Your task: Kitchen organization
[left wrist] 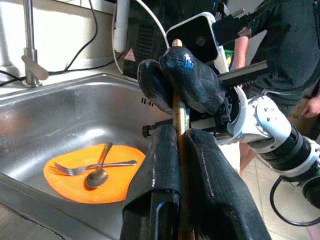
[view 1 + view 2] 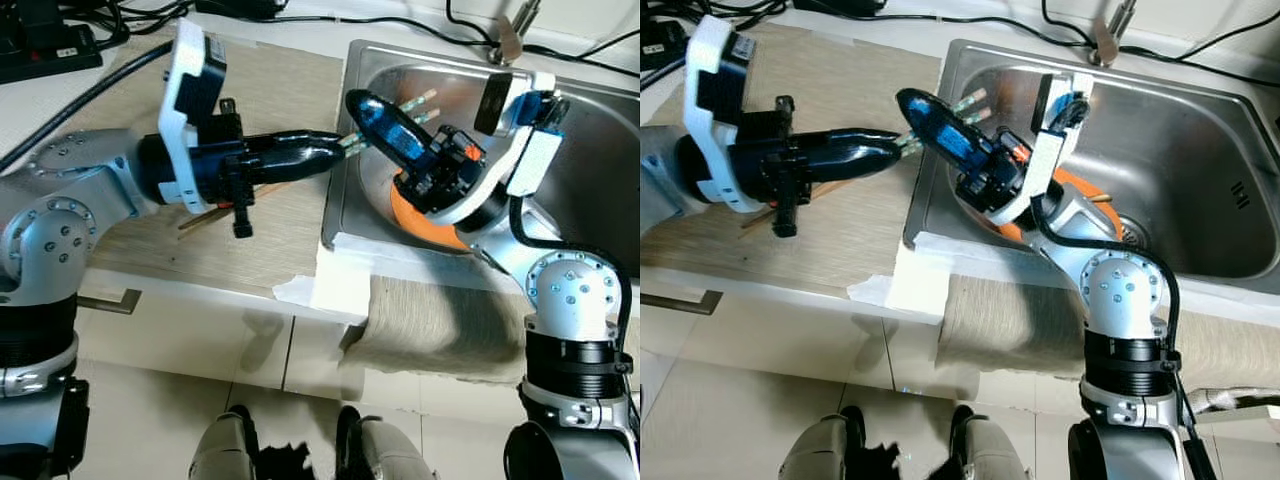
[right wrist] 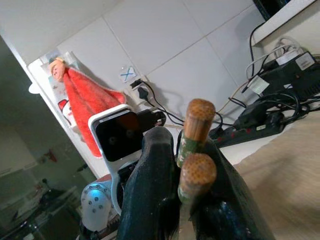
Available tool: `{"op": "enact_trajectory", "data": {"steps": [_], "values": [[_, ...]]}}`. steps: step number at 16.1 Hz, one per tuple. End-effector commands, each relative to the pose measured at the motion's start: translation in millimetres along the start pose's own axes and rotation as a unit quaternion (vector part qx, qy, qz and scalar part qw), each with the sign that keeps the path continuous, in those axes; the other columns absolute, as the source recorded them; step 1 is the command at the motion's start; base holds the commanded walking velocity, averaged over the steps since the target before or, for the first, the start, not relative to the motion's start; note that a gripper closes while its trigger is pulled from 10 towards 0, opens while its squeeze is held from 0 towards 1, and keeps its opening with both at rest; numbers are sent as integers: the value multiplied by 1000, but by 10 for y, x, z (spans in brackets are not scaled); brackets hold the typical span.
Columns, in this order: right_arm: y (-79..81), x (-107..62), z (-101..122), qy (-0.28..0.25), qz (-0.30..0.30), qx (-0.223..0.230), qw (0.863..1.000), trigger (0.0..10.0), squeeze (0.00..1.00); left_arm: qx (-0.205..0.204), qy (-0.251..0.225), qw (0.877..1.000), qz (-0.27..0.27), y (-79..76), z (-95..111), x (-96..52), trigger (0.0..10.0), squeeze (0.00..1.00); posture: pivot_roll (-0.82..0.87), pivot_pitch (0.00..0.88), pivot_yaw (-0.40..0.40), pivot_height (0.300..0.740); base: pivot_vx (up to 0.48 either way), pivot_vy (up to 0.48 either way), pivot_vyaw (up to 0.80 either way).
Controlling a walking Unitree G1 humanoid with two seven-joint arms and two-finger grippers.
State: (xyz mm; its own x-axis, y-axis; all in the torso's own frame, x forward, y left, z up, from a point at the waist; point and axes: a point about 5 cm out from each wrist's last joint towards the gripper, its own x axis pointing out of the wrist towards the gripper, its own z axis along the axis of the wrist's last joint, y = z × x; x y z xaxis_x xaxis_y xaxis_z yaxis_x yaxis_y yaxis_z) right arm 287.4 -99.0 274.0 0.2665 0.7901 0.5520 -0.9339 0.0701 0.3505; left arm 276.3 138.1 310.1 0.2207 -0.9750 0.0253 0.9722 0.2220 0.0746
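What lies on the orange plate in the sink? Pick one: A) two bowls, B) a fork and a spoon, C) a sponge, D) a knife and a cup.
B: in the left wrist view a fork and a spoon lie crossed on the orange plate in the bottom of the sink.

Sink [image 2: 1200,150]: brushed stainless steel, dull sheen, smooth. Plate [image 1: 65,182]: orange, matt, looks plastic. Fork [image 1: 80,167] and spoon [image 1: 97,175]: polished metal. Chopsticks [image 3: 197,150]: wood or bamboo, grainy rough cut ends. Table [image 2: 280,100]: beige, woven-looking matt texture. Left hand [image 2: 345,145] and right hand [image 2: 365,105]: glossy black fingers. Arm shells: satin silver metal.
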Motion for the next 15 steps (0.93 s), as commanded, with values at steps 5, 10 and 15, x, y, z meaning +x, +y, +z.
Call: {"op": "enact_trajectory", "data": {"steps": [5, 10, 15], "values": [[-89, -65, 52, -6, -42, -10, 999, 0, 0, 14, -19, 999, -25, -62, 106, 10, 10000, 1000, -121, 181, -93, 740, 0, 0, 0], [-100, -74, 63, -8, -49, -8, 999, 0, 0, 28, -33, 999, 23, -22, 152, -77, 10000, 0, -117, 187, -97, 740, 0, 0, 0], [-132, -73, 287, -47, -77, -41, 995, 0, 0, 66, -48, 993, 81, 35, 275, -193, 10000, 0, -121, 200, -96, 740, 0, 0, 0]]}}
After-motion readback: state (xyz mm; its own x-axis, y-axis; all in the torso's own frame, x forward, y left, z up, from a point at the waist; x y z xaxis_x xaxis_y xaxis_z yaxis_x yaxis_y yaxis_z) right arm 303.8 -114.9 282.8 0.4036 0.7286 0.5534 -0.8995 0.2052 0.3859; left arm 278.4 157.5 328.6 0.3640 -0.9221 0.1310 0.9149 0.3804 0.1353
